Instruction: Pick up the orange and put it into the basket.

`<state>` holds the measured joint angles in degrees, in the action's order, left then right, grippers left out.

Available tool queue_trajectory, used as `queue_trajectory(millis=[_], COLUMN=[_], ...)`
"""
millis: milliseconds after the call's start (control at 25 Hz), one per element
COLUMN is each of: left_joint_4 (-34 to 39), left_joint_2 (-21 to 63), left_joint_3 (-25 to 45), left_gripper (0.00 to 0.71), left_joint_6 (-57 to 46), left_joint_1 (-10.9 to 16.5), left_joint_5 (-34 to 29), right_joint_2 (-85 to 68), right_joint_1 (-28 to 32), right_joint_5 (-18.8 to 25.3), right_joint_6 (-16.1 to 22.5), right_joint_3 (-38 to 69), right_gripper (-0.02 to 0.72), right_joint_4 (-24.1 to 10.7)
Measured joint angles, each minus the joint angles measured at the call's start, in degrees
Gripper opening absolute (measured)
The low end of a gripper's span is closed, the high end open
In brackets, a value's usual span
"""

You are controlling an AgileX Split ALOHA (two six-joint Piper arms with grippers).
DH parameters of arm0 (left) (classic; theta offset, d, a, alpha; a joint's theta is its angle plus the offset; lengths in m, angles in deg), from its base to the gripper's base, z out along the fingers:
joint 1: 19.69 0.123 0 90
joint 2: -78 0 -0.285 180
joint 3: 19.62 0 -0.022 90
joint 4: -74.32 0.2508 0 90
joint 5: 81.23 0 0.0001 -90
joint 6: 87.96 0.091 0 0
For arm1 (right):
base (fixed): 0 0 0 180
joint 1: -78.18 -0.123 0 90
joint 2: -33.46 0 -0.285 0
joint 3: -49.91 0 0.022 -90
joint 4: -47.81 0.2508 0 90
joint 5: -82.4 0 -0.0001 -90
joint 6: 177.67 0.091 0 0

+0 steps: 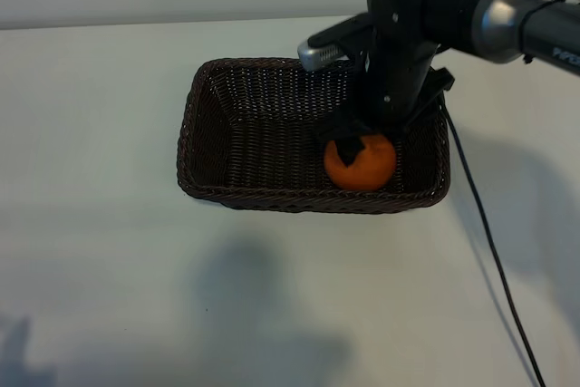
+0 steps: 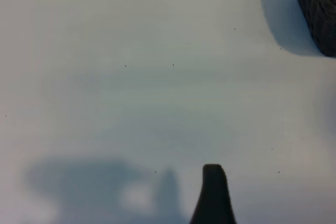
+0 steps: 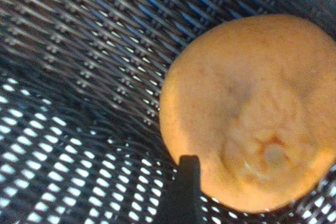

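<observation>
Right gripper (image 1: 358,138) over orange (image 1: 361,162), knob up, in basket (image 1: 237,195)

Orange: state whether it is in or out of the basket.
In. The orange sits on the basket floor near the right end, wicker walls around it, under the right hand.

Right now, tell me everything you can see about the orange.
The orange is small, roundish and matte, with a puckered, raised knob on top that shows in the right wrist view. It looks whole and sits inside the dark woven basket, on the bottom near the right end and close to the front wall. The right pincer hangs directly over it, one dark finger crossing its edge; whether that finger touches it cannot be told.
</observation>
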<state>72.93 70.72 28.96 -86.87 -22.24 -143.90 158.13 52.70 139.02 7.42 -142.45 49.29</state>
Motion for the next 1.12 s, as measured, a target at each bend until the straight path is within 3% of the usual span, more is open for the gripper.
queue_trajectory(millis=[320, 600, 880, 1120], left_joint_4=[0.0, 0.0, 0.0, 0.0], left_joint_2=[0.0, 0.0, 0.0, 0.0], left_joint_3=[0.0, 0.0, 0.0, 0.0], left_gripper=[0.563, 0.563, 0.563, 0.563], left_joint_6=[0.0, 0.0, -0.1, -0.1], left_joint_1=[0.0, 0.0, 0.0, 0.0], left_joint_5=[0.0, 0.0, 0.0, 0.0], right_joint_2=[-3.3, -3.4, -3.4, -3.4], right_joint_1=[-0.1, 2.0, 14.8, 28.3], right_joint_5=[7.1, 8.0, 10.0, 10.3], right_joint_6=[0.0, 0.6, -0.5, -1.8], right_joint_3=[-9.8, -11.6, -11.6, -11.6], right_gripper=[0.63, 0.62, 0.604, 0.6], right_joint_4=[-0.3, -3.3, -5.0, -3.9])
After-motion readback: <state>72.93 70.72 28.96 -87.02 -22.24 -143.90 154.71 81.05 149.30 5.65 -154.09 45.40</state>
